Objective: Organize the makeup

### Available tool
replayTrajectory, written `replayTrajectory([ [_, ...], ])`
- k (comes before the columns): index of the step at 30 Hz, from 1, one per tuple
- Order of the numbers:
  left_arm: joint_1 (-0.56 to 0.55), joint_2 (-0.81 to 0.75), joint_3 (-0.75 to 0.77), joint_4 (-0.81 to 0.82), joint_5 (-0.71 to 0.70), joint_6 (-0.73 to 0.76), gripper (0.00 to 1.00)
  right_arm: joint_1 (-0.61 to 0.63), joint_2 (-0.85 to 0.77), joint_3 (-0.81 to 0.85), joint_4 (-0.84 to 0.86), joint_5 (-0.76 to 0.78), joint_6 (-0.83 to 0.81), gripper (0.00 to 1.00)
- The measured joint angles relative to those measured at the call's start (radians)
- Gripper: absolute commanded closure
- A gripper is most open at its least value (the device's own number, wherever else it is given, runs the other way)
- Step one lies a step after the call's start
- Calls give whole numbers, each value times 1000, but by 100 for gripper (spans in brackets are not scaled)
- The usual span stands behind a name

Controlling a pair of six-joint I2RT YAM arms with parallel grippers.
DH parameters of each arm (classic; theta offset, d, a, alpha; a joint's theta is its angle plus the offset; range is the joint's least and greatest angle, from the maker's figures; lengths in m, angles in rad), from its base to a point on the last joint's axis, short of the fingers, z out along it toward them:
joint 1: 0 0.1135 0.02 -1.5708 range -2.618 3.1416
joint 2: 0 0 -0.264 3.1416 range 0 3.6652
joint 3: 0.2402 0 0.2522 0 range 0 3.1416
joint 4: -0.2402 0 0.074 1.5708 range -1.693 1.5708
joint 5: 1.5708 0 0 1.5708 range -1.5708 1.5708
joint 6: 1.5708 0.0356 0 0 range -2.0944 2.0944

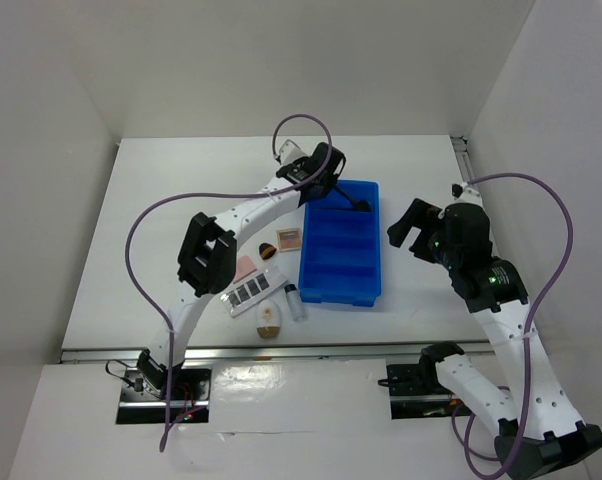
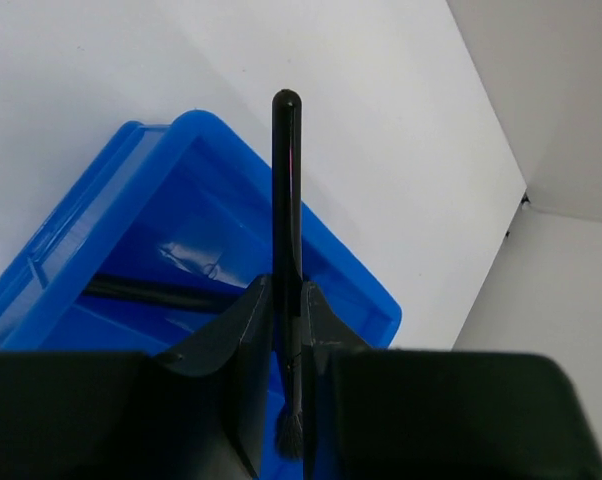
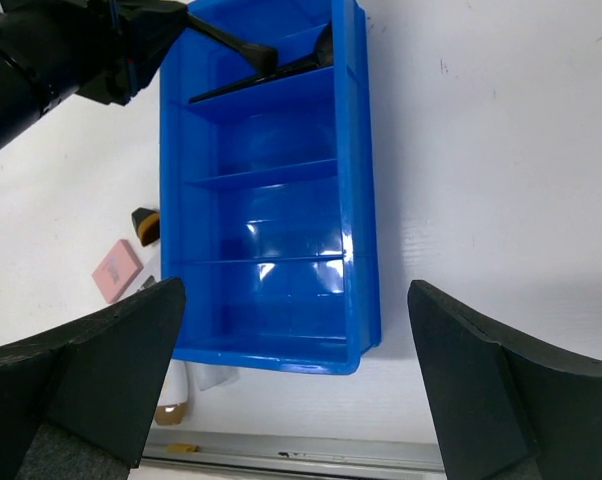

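Left gripper (image 2: 286, 300) clamps one brush (image 2: 287, 200) above one tool (image 2: 151, 292) in tray (image 2: 211, 180); right gripper (image 3: 296, 290) gapes.

This is a robotics lab test cell: a white table (image 1: 181, 200) is boxed in by plain white panels (image 1: 281, 60) on the left, right and far sides; a left arm (image 1: 246, 212) and a right arm (image 1: 511, 330) stand on base plates (image 1: 196, 385) at the near edge. Loose purple cables (image 1: 131, 240) loop from them; an aluminium rail (image 1: 311, 351) runs along that edge.
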Motion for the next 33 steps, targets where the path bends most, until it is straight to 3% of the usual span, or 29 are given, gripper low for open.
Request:
replayTrajectory([
  [11,-27,3,44,68,-76,-32,100,0,11,0,-14,18,-1,0],
  [19,-50,3,-62,75,-154,-103,100,0,16,-6,-16,19,-3,0],
  [26,-76,3,-69,106,-217,-103,100,0,11,-39,-28,16,-10,0],
  [29,-82,3,-69,114,-227,-103,83,0,19,-39,-30,15,-16,0],
  [31,-84,3,-71,122,-227,-98,78,0,23,-39,-30,14,-20,0],
  [33,-85,3,-75,138,-229,-88,62,0,27,-39,-29,14,-23,0],
])
